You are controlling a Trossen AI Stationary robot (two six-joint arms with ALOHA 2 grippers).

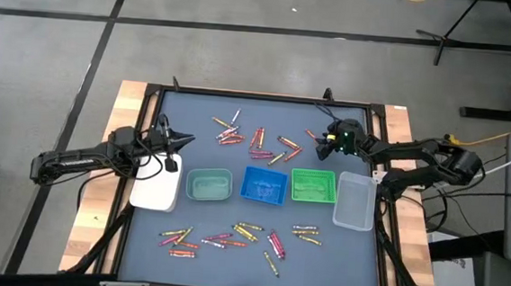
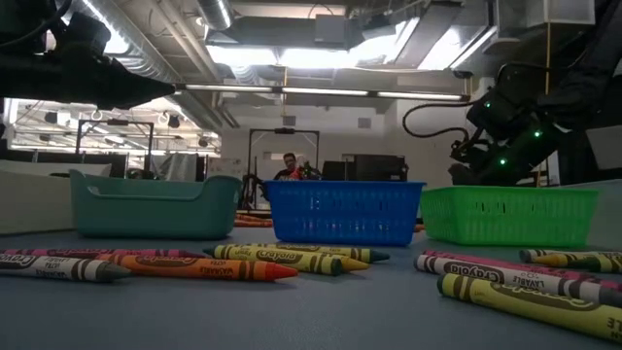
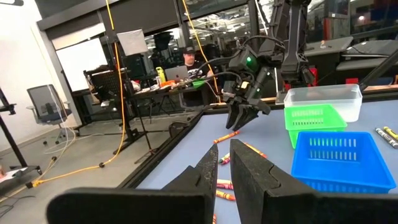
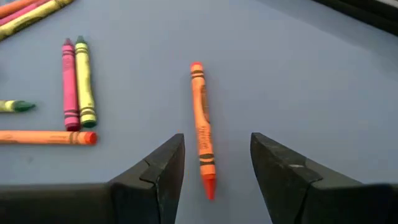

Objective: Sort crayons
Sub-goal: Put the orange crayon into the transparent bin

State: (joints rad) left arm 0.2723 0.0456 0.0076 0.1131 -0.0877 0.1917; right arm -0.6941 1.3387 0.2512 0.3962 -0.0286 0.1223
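While the right claw hangs low over the far right part of the counter with its fingers about half open, a single orange crayon lies flat on the grey surface between them, untouched by either finger; beside it lie a pink crayon and a yellow crayon side by side, touching along their length. The left claw sits at the left side of the counter, just above the white tray, its fingers nearly pressed together with only a thin gap and nothing between them. The rest of the crayons lie in two loose scatters: one on the far half of the counter, another on the near half, all flat on the surface. Between the scatters stands a row of trays: the white one, then a teal tray, a blue tray, a green tray and a clear tray. No crayon shows inside any tray, as far as the views let me tell
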